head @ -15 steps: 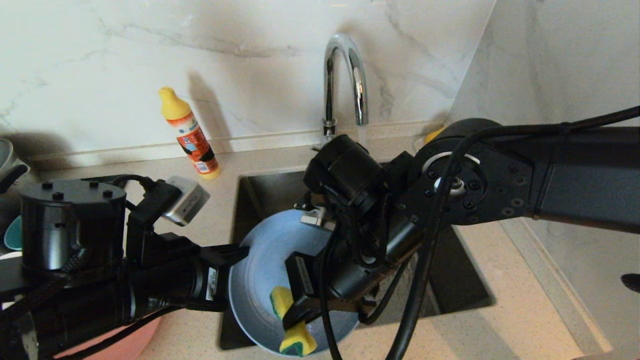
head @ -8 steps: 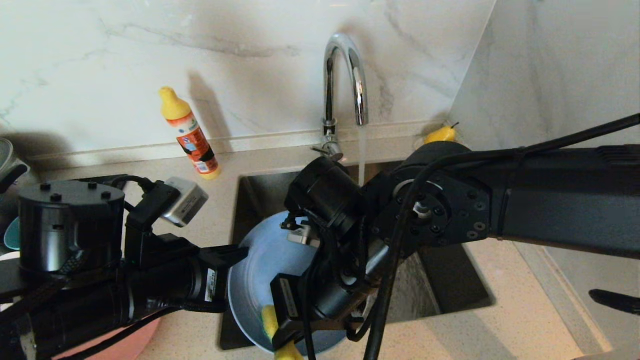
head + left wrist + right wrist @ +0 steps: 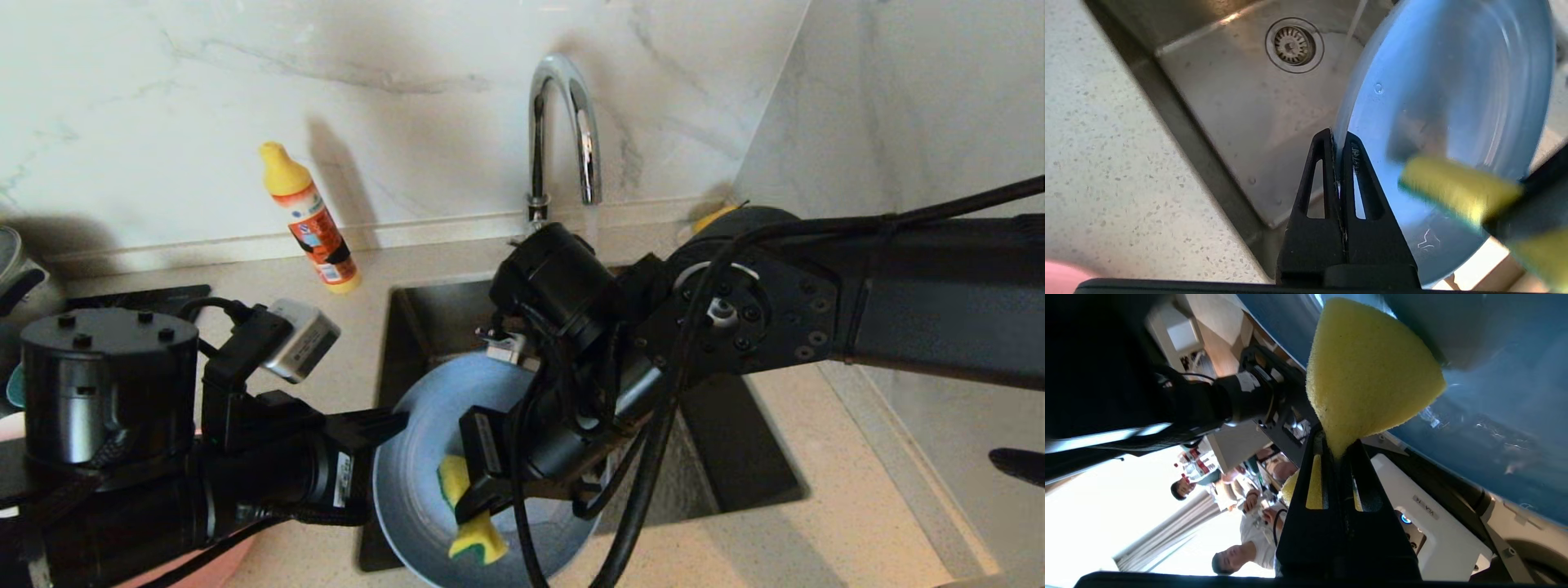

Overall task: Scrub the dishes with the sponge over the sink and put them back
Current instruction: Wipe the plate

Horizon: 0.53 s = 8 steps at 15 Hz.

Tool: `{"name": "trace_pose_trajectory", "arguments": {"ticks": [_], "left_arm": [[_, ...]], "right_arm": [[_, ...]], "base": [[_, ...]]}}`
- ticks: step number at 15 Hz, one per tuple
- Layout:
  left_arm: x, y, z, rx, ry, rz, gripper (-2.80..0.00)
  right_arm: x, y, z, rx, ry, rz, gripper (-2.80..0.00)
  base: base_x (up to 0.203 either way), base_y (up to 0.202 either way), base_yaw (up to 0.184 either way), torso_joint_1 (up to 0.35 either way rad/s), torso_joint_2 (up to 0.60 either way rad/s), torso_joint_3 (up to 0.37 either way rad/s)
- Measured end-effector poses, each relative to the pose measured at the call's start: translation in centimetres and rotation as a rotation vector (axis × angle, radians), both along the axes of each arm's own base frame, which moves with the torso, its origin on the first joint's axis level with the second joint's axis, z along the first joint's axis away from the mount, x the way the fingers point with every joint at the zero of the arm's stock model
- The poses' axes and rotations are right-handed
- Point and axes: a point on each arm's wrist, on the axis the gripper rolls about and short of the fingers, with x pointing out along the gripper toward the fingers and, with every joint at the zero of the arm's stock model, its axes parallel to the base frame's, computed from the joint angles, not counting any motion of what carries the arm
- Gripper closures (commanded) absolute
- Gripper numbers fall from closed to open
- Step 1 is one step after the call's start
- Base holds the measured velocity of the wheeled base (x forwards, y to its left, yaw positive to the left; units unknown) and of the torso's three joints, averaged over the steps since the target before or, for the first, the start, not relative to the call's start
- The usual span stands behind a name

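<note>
We hold the blue-grey plate (image 3: pixel 424 457) tilted over the sink (image 3: pixel 1241 102), our left gripper (image 3: pixel 1337 163) with jaws clamped on its rim so runoff falls into the basin. Our right gripper (image 3: pixel 1337 451) pinches the sponge (image 3: pixel 465 510) at its waist, pressing it against the plate's face.

A wide blue-grey plate (image 3: pixel 424 457) is held tilted on edge over the sink (image 3: pixel 735 441), its rim pinched between black fingers (image 3: pixel 1349 163). A yellow sponge (image 3: pixel 465 506) with a thin green layer presses against the plate's inner face, squeezed at its waist by another pair of fingers (image 3: pixel 1359 457). The sink is a square brushed-steel basin with a round drain strainer (image 3: pixel 1294 45). A salmon-pink plate (image 3: pixel 220 563) edge peeks out beside the sink.
</note>
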Motion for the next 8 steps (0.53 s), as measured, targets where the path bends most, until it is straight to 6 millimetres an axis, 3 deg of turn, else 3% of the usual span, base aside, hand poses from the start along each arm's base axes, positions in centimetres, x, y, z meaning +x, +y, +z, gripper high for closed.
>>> {"name": "trace_pose_trajectory", "arguments": {"ticks": [8], "left_arm": [[-0.4, -0.1, -0.3, -0.003, 0.001, -0.014, 0.00]], "right_arm": [[1.2, -2.7, 2.1, 0.042, -0.036, -0.070, 0.00]], "base": [[0.000, 0.000, 0.000, 0.000, 0.00, 0.000]]}}
